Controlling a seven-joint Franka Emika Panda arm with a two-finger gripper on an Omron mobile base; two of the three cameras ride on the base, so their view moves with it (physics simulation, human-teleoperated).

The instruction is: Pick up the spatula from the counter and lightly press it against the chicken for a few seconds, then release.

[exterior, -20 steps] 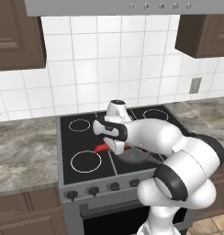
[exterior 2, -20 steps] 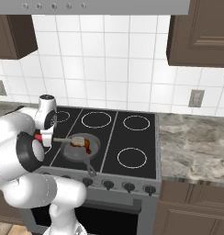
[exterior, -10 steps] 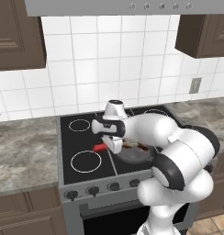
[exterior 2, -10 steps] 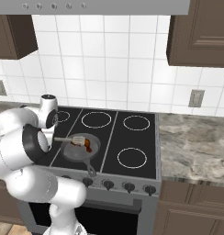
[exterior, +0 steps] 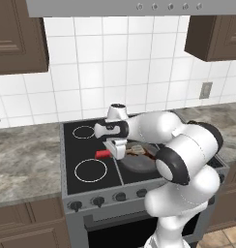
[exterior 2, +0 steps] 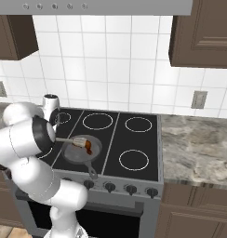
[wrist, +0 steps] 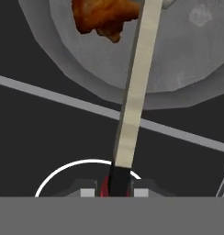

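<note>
While pinching the red handle of the spatula (wrist: pixel 137 92) in the nearly closed gripper (wrist: pixel 114 190), pictured laying its pale blade over the pan (wrist: pixel 187 59) on the near side of the stove (wrist: pixel 40 128), against the chicken (wrist: pixel 104 16); apparently mid-press, next calling for light, steady contact, then letting go.

Two cameras sit well behind the tool (exterior: pixel 114 151), one to its left, one to its right, both facing forward and down; they share the stove (exterior: pixel 71 150), the pan (exterior 2: pixel 78 155) just beyond the tool and the tiled wall (exterior: pixel 115 63). A third rides right at the tool, very near, facing along the spatula (wrist: pixel 137 92) toward the pan.
</note>
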